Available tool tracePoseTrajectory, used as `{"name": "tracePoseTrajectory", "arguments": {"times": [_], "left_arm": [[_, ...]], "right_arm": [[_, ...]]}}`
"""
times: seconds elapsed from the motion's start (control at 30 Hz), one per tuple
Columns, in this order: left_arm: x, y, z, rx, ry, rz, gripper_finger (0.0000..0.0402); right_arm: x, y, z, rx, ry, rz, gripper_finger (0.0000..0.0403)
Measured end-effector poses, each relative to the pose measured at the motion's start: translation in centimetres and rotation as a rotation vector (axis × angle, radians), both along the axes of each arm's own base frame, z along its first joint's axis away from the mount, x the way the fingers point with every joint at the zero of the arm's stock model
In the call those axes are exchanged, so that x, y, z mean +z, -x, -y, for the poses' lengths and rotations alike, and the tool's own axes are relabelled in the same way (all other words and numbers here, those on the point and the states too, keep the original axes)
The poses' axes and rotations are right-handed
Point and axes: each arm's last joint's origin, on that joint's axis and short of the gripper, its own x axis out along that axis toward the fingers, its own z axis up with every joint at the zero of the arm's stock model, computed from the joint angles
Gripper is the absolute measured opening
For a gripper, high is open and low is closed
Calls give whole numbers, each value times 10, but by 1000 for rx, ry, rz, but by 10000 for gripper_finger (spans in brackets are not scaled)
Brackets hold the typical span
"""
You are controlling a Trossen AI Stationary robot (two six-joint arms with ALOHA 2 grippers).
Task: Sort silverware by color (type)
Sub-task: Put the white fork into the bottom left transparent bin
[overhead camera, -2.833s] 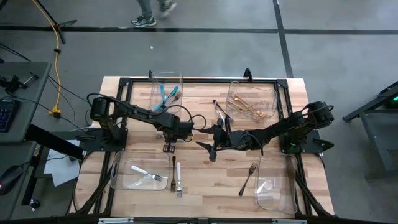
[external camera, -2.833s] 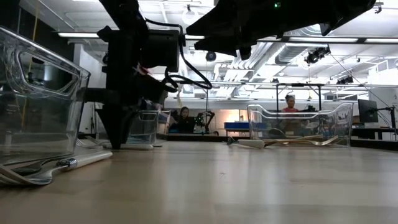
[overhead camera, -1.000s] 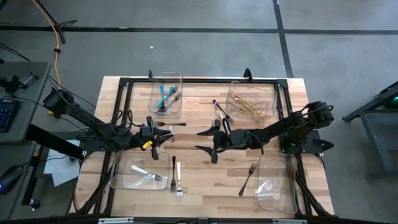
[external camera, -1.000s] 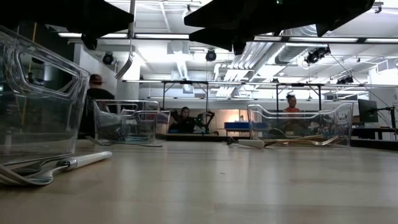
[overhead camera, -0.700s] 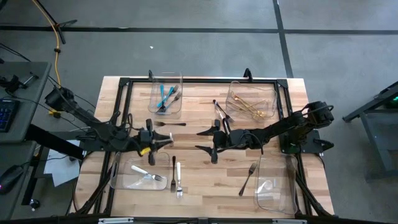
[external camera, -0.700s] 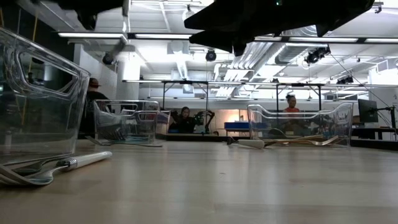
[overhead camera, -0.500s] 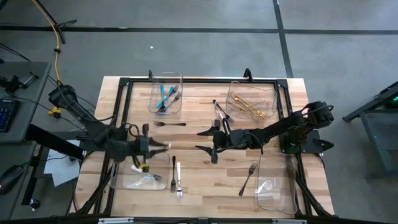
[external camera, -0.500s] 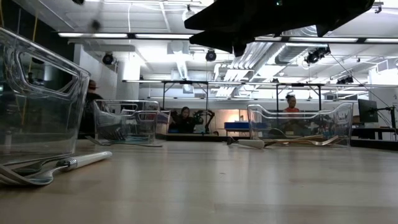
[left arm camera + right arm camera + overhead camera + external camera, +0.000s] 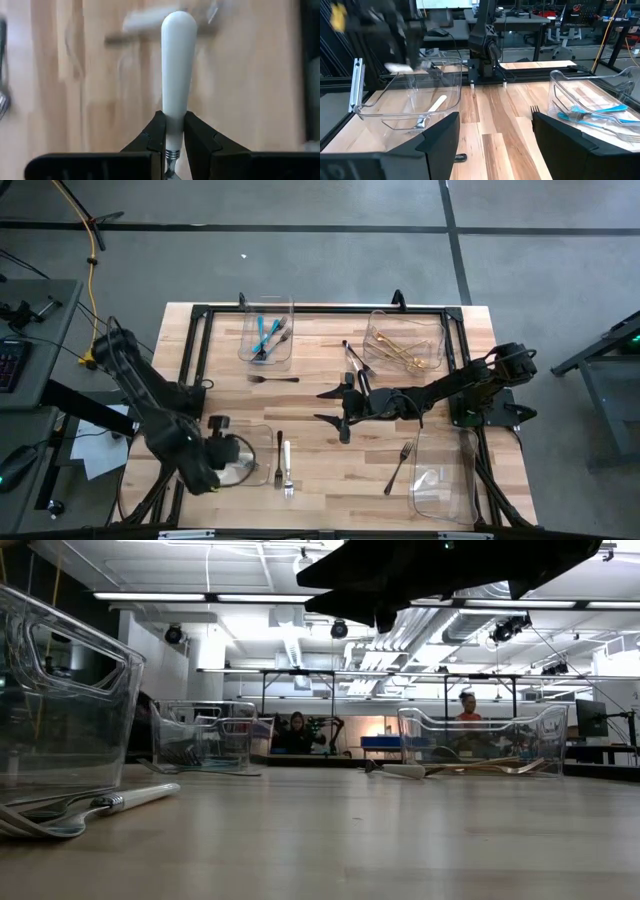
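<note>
My left gripper (image 9: 232, 452) hangs over the near-left clear bin (image 9: 264, 472), pointing steeply down, shut on a white-handled utensil (image 9: 178, 65). Another white-handled piece (image 9: 434, 106) lies in that bin. My right gripper (image 9: 336, 406) waits open above mid-table, holding nothing. Teal silverware (image 9: 265, 334) lies in the far-left bin and gold pieces (image 9: 405, 352) in the far-right bin. Loose on the table are a dark fork (image 9: 274, 379), a white-handled piece beside a dark one (image 9: 284, 464), another fork (image 9: 400, 465) and two utensils (image 9: 352, 358). My left gripper pinches the white handle at its narrow end (image 9: 173, 122), just above the metal neck, between its two fingers (image 9: 156, 134). The fingers lie along the utensil, and the handle's rounded free end points out past the fingertips, down toward the bin. The utensil is lifted clear.
A near-right clear bin (image 9: 440, 480) stands at the table's front right corner. Black frame rails (image 9: 300, 310) run along the far edge and both sides. Bare wood lies between the bins at mid-table. People sit in the room behind the table.
My left gripper has swung from the table's left middle toward the near edge, rising well up, and has turned a little, now pointing steeply down. It stayed shut on the white-handled utensil, which now hangs over the near-left bin. My right arm kept still.
</note>
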Motion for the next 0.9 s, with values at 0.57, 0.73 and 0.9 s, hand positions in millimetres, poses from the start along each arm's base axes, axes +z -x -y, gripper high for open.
{"name": "tracePoseTrajectory", "arguments": {"times": [0.57, 0.73, 0.9], "left_arm": [[-89, -36, 18, -169, -266, -415, 35], [-94, -41, 22, -212, -239, -407, 45], [-93, -40, 22, -154, -221, -398, 54]], "right_arm": [[0, 0, 0, 0, 0, 0, 248], [0, 0, 0, 0, 0, 0, 248], [0, 0, 0, 0, 1, -1, 248]]}}
